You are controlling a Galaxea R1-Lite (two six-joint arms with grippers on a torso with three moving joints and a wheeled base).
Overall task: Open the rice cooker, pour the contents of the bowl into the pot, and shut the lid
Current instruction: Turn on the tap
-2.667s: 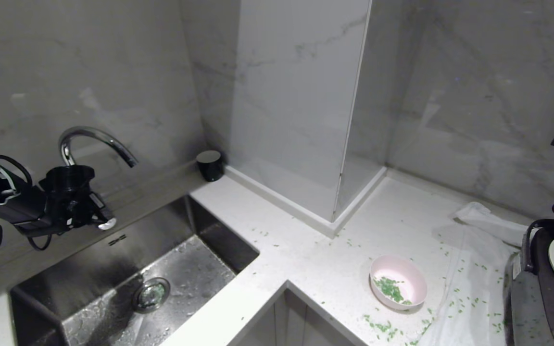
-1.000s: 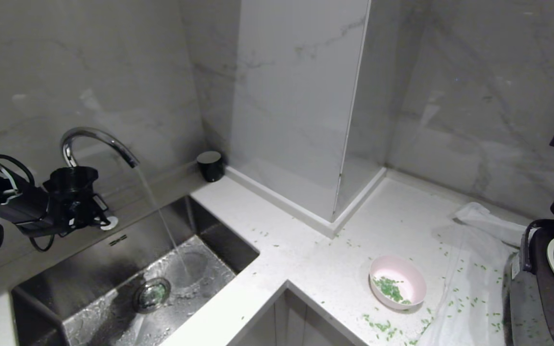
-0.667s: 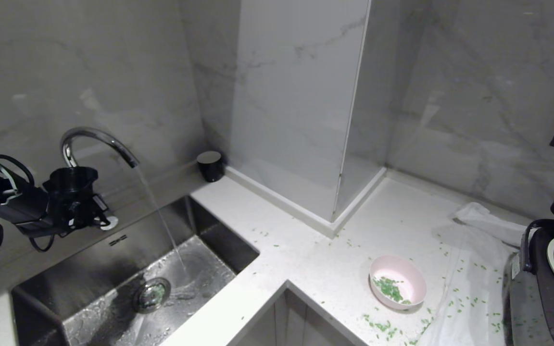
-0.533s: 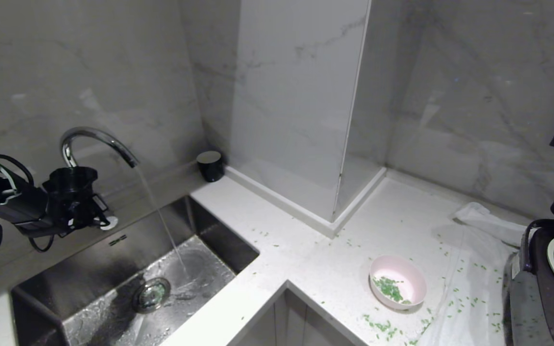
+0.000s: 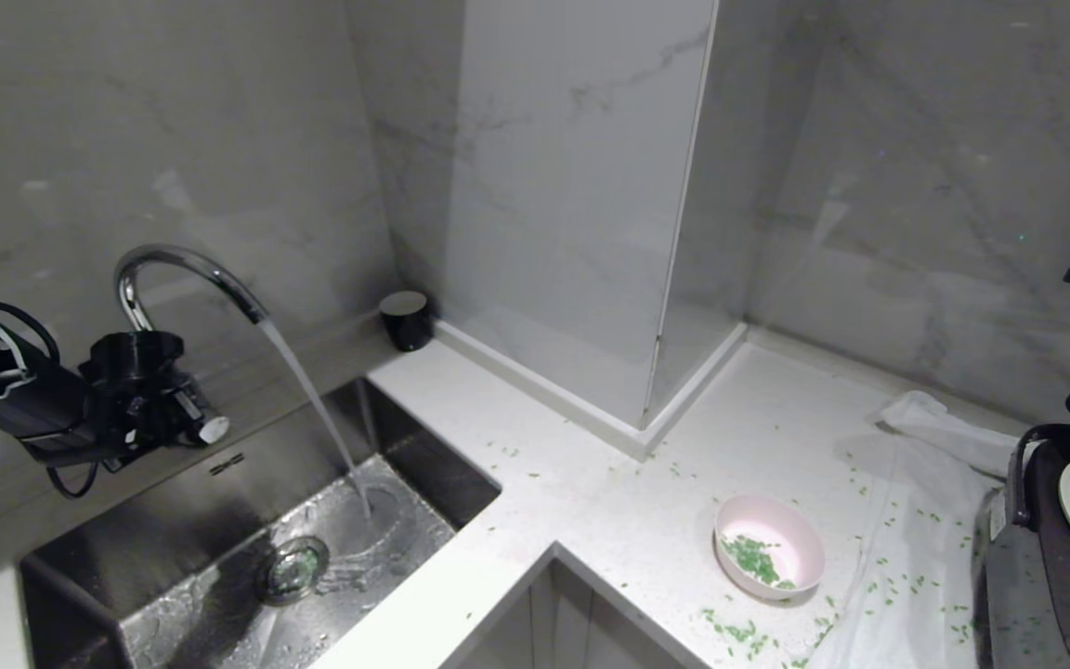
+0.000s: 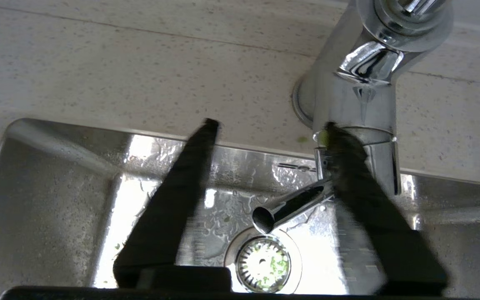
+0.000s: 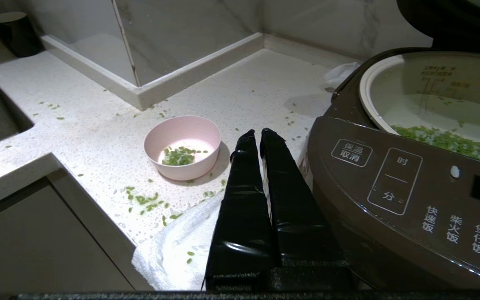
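The rice cooker [image 7: 406, 175] stands with its lid raised, likely for pouring; its pot [image 7: 436, 112] already holds green contents [image 7: 452, 141]. At the cooker's nine o'clock, the bowl [image 5: 768, 544] sits upright on the counter [image 5: 591, 502] with some grains left, others spilled around it. The right gripper [image 7: 253, 134], pressed shut and empty, hovers between bowl and cooker. The left gripper [image 6: 269, 127], spread apart and holding nothing, hangs at the running faucet [image 5: 184, 274] above the sink [image 5: 173, 520], one finger against its lever.

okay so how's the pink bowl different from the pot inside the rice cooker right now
The bowl is small and pale pink outside; the pot is far wider and whitish-green. The bowl stands alone on the counter, beside a white cloth; the pot sits inside the open cooker. The bowl holds only a small clump of green grains; the pot holds a broader layer. Both are round, open-topped and upright.
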